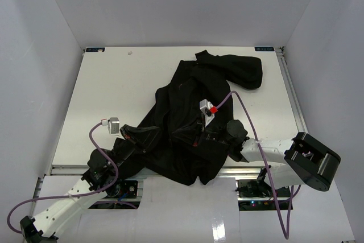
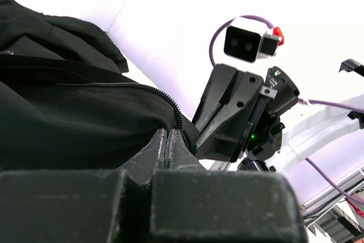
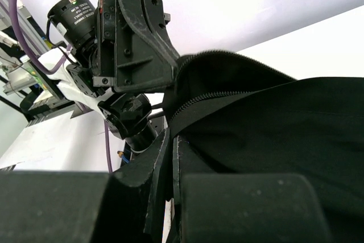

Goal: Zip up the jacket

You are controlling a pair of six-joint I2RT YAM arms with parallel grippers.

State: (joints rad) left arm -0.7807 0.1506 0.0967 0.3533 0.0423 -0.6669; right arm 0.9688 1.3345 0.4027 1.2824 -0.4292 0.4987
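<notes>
A: Where do we locate the jacket?

B: We find it crumpled on the white table, right of centre. Its near hem overhangs the front edge and one bunched part reaches toward the far right corner.

A: And the end effectors?

B: The left end effector and the right end effector each have their fingers together, pinching the zipper edge.

A: Surroundings?

B: Plain white walls enclose the table on three sides.

A label with white printed text is on the black gripper housing.
</notes>
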